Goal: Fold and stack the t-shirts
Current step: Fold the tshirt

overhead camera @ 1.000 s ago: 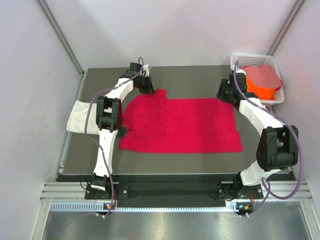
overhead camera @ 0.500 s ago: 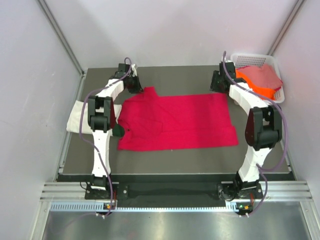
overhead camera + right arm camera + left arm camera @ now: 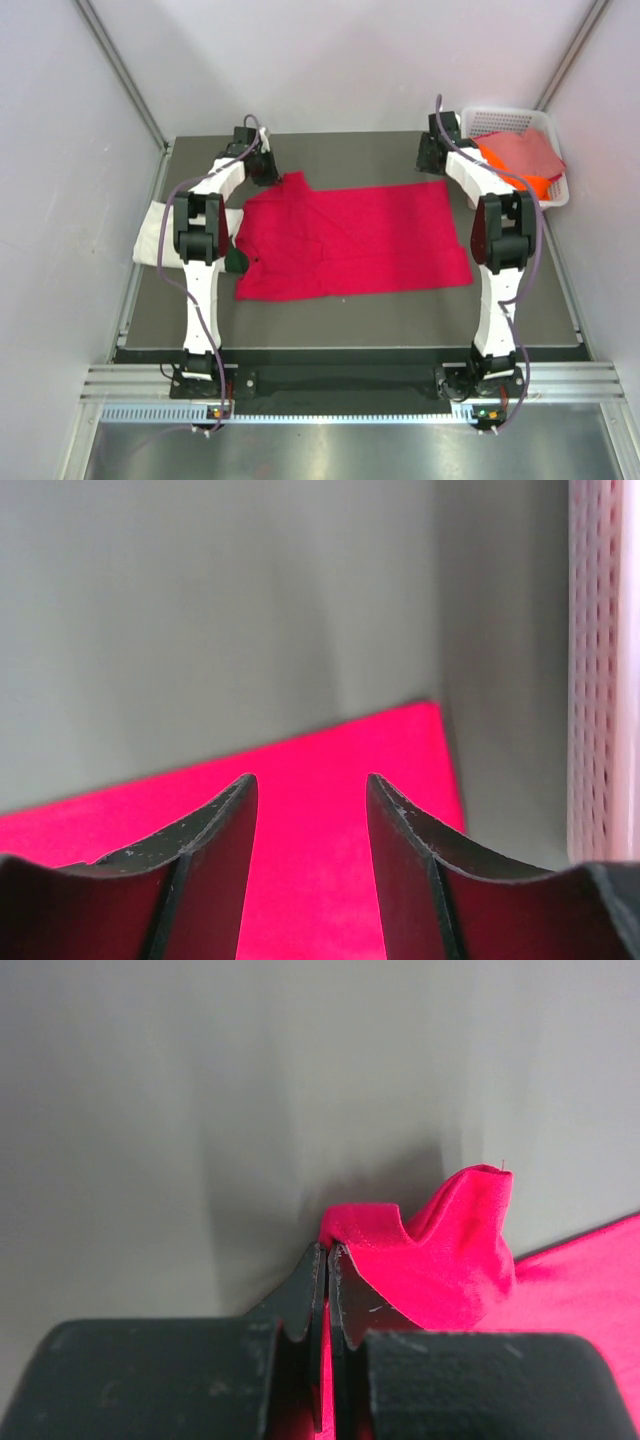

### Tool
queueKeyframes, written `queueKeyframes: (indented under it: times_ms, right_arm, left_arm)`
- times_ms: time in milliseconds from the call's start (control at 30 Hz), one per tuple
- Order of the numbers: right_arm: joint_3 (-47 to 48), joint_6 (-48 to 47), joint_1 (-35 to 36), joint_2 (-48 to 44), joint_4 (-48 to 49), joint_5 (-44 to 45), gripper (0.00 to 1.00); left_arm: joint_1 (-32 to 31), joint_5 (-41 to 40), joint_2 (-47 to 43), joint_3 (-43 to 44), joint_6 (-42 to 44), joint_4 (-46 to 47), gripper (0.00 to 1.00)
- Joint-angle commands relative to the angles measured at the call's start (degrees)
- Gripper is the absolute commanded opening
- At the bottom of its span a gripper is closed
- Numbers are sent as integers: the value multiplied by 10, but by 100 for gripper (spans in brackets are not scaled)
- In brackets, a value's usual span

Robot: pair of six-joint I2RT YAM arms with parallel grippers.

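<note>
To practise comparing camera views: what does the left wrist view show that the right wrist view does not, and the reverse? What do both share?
Only the left wrist view: the left hand shut on a bunched-up fold of the red t-shirt. Only the right wrist view: the right hand open over a flat shirt corner, and the white basket at the right edge. Both: the red t-shirt on the grey table.
</note>
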Motion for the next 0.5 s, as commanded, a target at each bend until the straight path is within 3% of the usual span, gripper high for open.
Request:
queueKeyframes:
  times_ms: [0, 467]
  right_arm:
    - [61, -9, -5, 34, -37, 33, 48]
    - [87, -4, -22, 102, -51, 85, 51]
  left_arm:
    - [16, -49, -27, -9, 13, 4, 0]
    - [-2, -13, -28, -1, 3, 15, 0]
